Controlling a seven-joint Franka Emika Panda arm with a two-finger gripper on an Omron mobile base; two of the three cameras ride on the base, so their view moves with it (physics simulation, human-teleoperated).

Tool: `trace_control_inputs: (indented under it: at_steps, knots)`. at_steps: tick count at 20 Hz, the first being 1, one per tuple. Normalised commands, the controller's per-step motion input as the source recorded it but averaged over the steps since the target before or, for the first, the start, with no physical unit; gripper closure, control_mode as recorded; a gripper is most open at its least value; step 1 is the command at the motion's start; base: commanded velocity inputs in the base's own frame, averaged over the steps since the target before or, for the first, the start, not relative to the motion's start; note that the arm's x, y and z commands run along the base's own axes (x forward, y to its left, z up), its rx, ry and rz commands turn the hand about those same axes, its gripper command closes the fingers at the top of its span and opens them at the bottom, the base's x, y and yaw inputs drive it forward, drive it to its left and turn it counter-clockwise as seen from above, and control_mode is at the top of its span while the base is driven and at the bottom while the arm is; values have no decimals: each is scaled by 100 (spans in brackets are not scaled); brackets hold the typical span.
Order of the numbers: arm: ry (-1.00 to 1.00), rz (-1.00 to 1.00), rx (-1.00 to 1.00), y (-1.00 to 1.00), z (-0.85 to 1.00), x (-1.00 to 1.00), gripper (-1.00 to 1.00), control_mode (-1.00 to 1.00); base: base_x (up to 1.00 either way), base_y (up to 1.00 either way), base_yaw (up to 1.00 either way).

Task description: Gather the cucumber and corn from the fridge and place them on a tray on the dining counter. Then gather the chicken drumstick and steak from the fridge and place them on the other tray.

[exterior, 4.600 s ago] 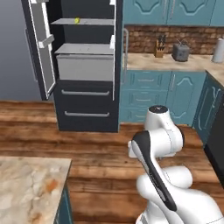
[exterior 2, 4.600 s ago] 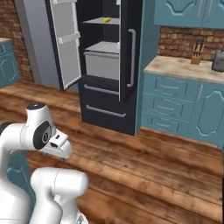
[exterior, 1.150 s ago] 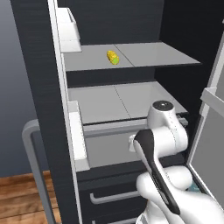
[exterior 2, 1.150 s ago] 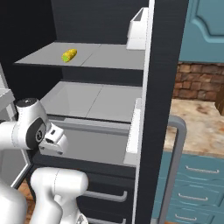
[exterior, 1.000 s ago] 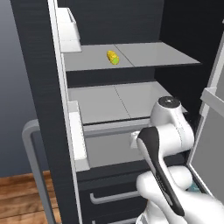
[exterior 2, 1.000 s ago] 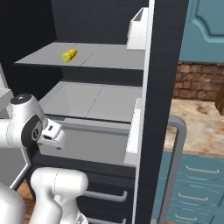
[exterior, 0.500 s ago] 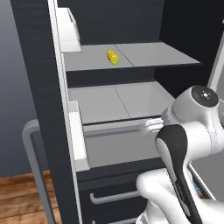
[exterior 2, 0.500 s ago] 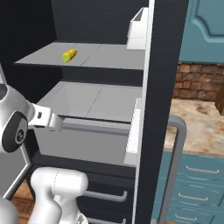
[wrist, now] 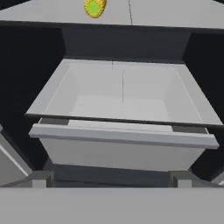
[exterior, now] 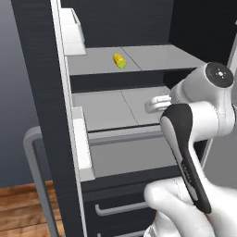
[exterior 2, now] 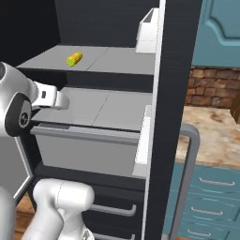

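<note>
The corn (exterior: 119, 60) is lying on the upper grey shelf (exterior: 152, 58) inside the open fridge (exterior 2: 176, 93), with a white door bin (exterior: 73, 32) off to one side and bare shelf all around it. Its long way is pointing from the front of the shelf toward the back, and its green end is facing the hand camera. The gripper (exterior 2: 60, 101) is hanging wide open with nothing in it, lower down over the pale drawer (wrist: 122, 131), and the shelf's front edge is sitting between it and the corn.

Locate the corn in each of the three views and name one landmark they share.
Left base view: corn upper centre, on the upper fridge shelf.
Right base view: corn upper left, on that same shelf.
Hand view: corn at the top edge, left of centre, end-on.
Shared landmark: the grey drawer below the shelves, seen in all three.
</note>
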Motion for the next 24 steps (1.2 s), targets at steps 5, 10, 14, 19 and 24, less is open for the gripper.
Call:
trace_control_inputs:
  at_steps: [5,10,14,19,24]
  knots:
    - [-17,0,0,5,40,73,-100,-100,0,0,0]
    - [-19,0,0,30,12,92,-100,-100,0,0,0]
    - [-4,0,0,6,61,53,-100,-100,0,0,0]
    - [-1,0,0,7,53,44,-100,-100,0,0,0]
    - [-2,0,0,34,2,58,-100,-100,0,0,0]
